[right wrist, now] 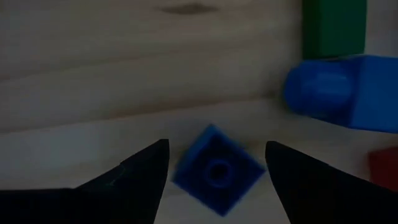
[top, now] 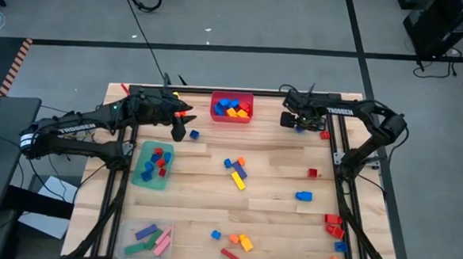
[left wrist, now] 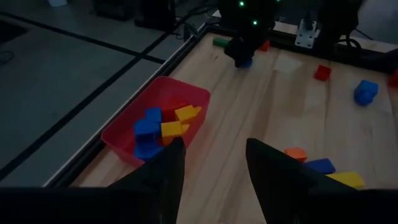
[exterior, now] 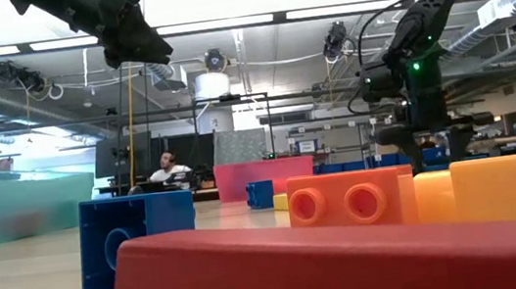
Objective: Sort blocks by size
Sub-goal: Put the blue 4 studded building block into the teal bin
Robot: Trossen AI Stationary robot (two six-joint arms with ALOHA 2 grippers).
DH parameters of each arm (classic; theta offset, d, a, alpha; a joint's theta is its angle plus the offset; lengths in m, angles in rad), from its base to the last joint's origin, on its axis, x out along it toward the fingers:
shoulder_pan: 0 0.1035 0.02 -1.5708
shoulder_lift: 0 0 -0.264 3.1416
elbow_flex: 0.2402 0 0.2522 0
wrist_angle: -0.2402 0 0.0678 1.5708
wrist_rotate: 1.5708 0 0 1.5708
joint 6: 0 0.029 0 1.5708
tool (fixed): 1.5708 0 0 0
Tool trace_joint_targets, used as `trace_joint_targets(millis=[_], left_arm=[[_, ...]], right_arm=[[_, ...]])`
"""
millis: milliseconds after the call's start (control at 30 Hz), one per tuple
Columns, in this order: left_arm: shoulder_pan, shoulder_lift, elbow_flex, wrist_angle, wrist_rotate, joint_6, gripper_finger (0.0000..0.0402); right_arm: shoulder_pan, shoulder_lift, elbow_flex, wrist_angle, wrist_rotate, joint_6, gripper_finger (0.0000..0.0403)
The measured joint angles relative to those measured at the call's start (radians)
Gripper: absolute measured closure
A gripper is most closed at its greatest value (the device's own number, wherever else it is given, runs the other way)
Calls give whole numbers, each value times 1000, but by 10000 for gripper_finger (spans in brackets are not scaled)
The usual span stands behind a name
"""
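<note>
"TROSSEN" printed on both arms. Right gripper (right wrist: 216,171) jaws spread wide over small blue block (right wrist: 217,169), not gripping. Left gripper (left wrist: 211,165) half-spread, empty, near red bin (left wrist: 186,99).

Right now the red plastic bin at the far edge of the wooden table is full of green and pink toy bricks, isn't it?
Not quite. The red plastic bin does sit at the far edge of the wooden table, but the toy bricks inside it are blue, yellow and red, not green and pink. The high view shows this, and the left wrist view shows those colours too.
</note>
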Motion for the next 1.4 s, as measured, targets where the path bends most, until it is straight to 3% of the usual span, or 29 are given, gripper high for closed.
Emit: trace_joint_targets(millis=[233,467,800,1167,1400], left_arm=[[0,0,0,1,-6,1,224],[0,0,0,1,-6,-1,224],[0,0,0,1,-7,-2,224],[0,0,0,10,-7,-2,224],[0,4,0,33,-8,-2,224]], right_arm=[[4,-3,-31,54,-10,-68,133],[6,-3,-31,50,-37,-22,154],[10,-3,-29,46,-73,-22,249],[45,-8,-22,20,-104,-75,234],[99,-104,20,24,-112,-119,243]])
